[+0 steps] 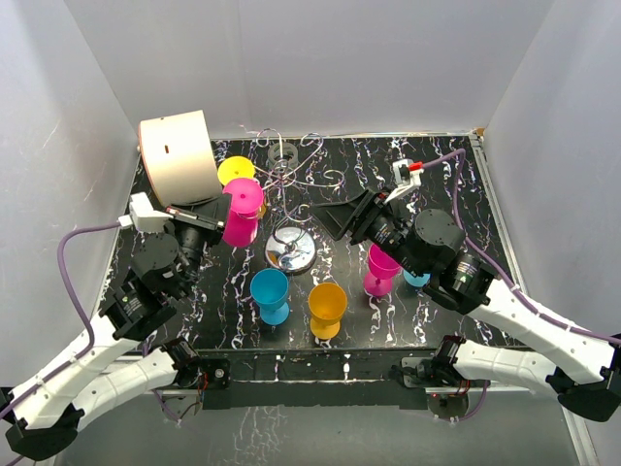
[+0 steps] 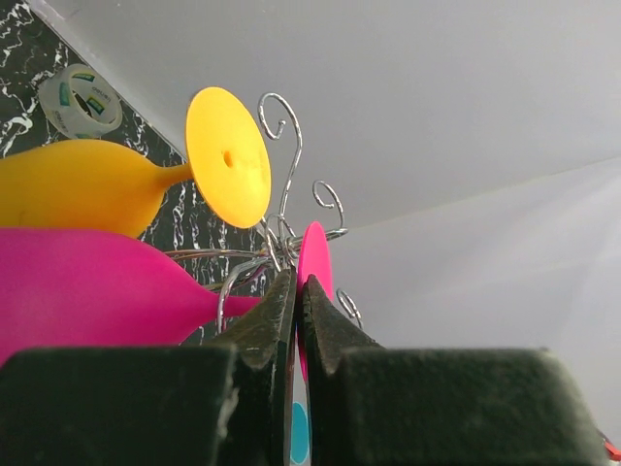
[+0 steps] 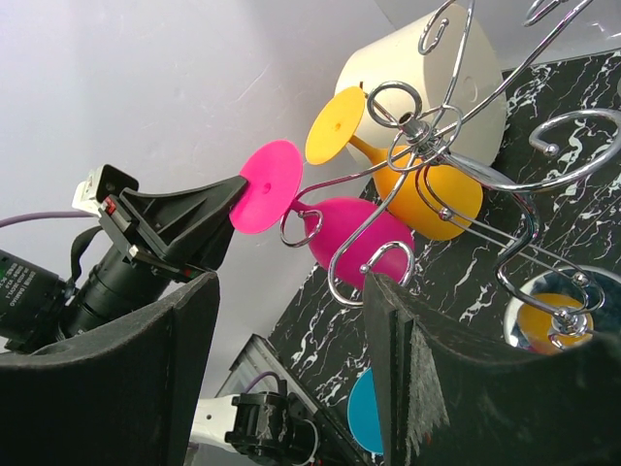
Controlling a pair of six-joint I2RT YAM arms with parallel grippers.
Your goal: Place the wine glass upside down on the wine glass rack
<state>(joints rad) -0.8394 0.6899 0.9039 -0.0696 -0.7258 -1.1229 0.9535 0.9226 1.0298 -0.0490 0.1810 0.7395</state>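
Black marble-look tabletop [image 1: 221, 303], veined in white, fills your workspace, boxed in by plain white walls [image 1: 310, 58], with a cream drum [image 1: 179, 155] at the back left. The wine glass rack [image 1: 290, 249] stands at centre back, and the pink wine glass [image 3: 359, 238] sits tilted, off the table, among its left scroll arms, just beside a yellow glass [image 1: 236, 171]. Your left gripper [image 2: 298, 282] is clamped on the pink glass's foot disc, while your right gripper [image 3: 286, 286] hangs spread wide near the rack, gripping nothing.
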